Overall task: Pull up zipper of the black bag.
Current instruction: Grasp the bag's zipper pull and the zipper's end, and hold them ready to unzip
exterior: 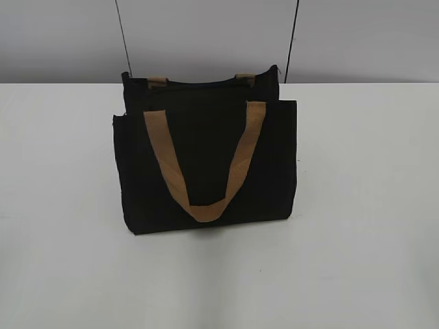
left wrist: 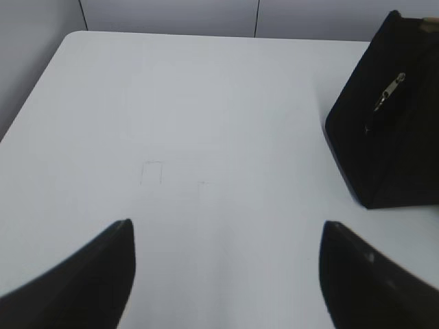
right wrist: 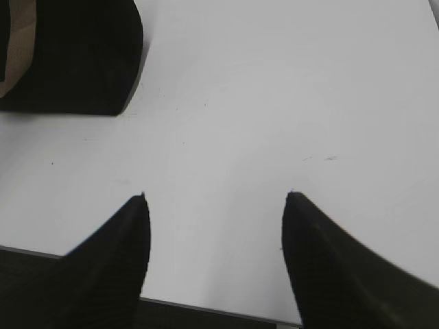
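The black bag (exterior: 206,161) stands upright mid-table, its front tan handle (exterior: 206,164) hanging down over the front panel. In the left wrist view the bag's end (left wrist: 391,130) is at the right, with the silvery zipper pull (left wrist: 389,92) hanging on it. The bag's corner (right wrist: 75,55) shows at the top left of the right wrist view. My left gripper (left wrist: 226,233) is open and empty above bare table, left of the bag. My right gripper (right wrist: 216,199) is open and empty near the table's front edge, right of the bag. Neither gripper shows in the exterior view.
The white table (exterior: 357,205) spreads around the bag. A grey wall (exterior: 206,34) with two dark vertical seams stands behind it. The table's front edge (right wrist: 206,306) lies just below the right gripper. Faint pencil marks (left wrist: 152,171) are on the table.
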You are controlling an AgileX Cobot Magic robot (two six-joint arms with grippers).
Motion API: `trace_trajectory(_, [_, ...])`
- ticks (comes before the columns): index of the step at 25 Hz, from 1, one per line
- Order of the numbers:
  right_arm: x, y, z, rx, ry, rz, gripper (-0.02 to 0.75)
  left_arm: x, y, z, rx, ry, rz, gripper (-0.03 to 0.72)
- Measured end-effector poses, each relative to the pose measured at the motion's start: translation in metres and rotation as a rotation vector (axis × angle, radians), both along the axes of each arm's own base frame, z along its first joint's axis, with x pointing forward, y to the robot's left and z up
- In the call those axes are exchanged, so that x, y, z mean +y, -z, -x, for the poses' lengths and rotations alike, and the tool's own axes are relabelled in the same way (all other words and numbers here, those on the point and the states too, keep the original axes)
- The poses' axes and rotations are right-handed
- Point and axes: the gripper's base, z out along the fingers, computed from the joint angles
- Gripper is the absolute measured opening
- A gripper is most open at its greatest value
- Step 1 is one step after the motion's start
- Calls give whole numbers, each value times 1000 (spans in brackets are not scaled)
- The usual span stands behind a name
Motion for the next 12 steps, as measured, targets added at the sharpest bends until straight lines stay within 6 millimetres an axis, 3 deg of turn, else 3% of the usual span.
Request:
trace_trajectory(5, [0, 0, 0, 0, 0, 0, 473, 0, 0, 0, 0, 0, 0, 504])
trace_trajectory(8, [0, 0, 0, 0, 0, 0, 473, 0, -1, 0, -8, 0, 0, 470])
trace_trajectory(12, [0, 0, 0, 0, 0, 0, 473, 0, -26, -1, -177, 0, 9, 463])
